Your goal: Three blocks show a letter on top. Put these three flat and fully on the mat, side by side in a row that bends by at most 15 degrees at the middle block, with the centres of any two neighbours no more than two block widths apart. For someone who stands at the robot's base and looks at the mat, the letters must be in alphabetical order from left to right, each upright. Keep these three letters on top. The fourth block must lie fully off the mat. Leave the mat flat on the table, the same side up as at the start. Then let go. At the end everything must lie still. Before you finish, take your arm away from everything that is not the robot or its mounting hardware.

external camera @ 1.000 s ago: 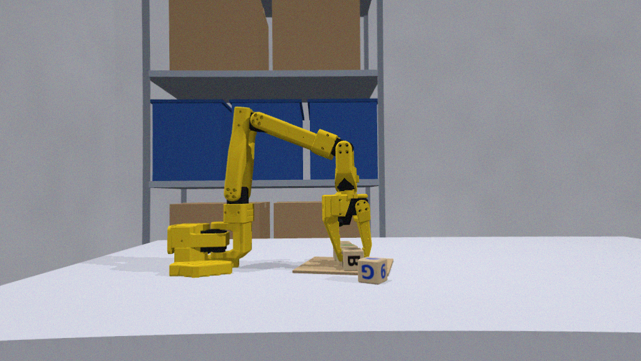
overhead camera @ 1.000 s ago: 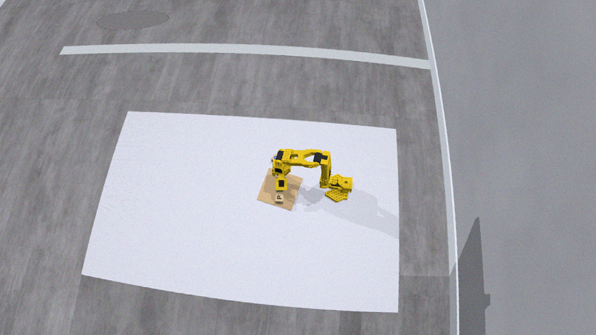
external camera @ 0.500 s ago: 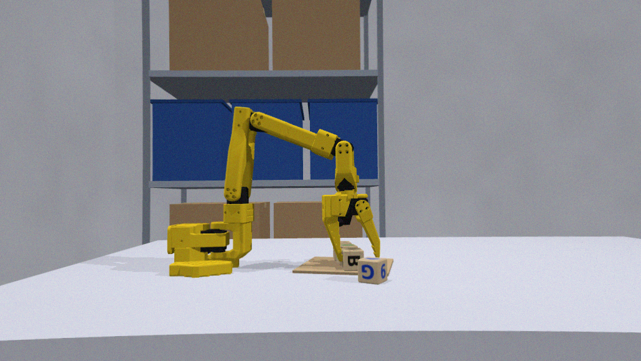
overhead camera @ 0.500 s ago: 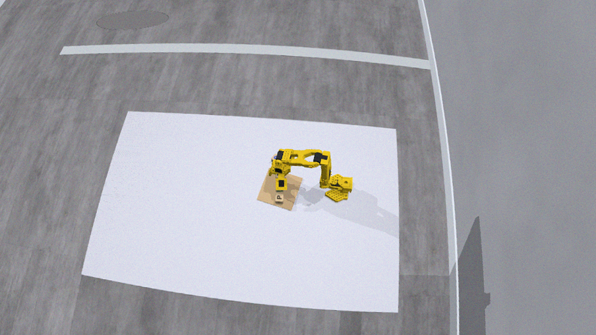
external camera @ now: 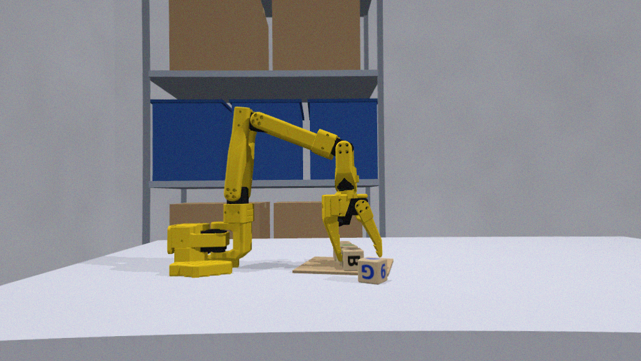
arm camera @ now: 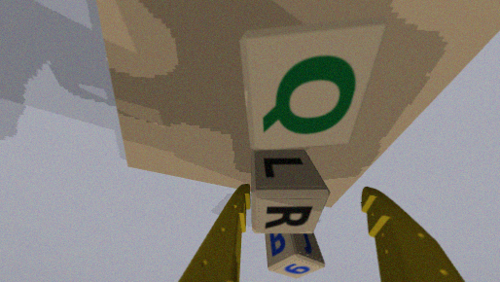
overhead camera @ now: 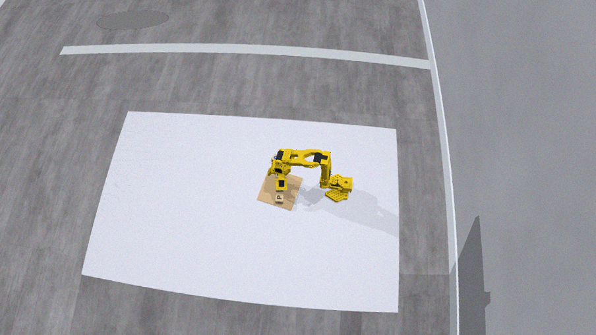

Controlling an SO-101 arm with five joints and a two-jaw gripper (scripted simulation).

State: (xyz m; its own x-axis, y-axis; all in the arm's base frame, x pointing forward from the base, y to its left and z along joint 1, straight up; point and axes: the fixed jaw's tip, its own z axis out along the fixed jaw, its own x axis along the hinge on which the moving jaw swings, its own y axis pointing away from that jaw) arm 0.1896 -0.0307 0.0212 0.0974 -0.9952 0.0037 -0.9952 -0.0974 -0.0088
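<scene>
The block with green Q lies flat on the wooden mat. The P block lies beside it on the mat. The R block stands on the mat on Q's other side. Seen from the base the row reads P, Q, R; the tops of Q and R point away from the base. My gripper is open around the R block, one finger close to it, a gap at the other. The fourth block, with blue characters, stands on the table off the mat.
The robot base stands on the white table, on the base side of the mat. The fourth block is close beyond the R block, near the mat's edge. The arm hides part of the mat in the top view.
</scene>
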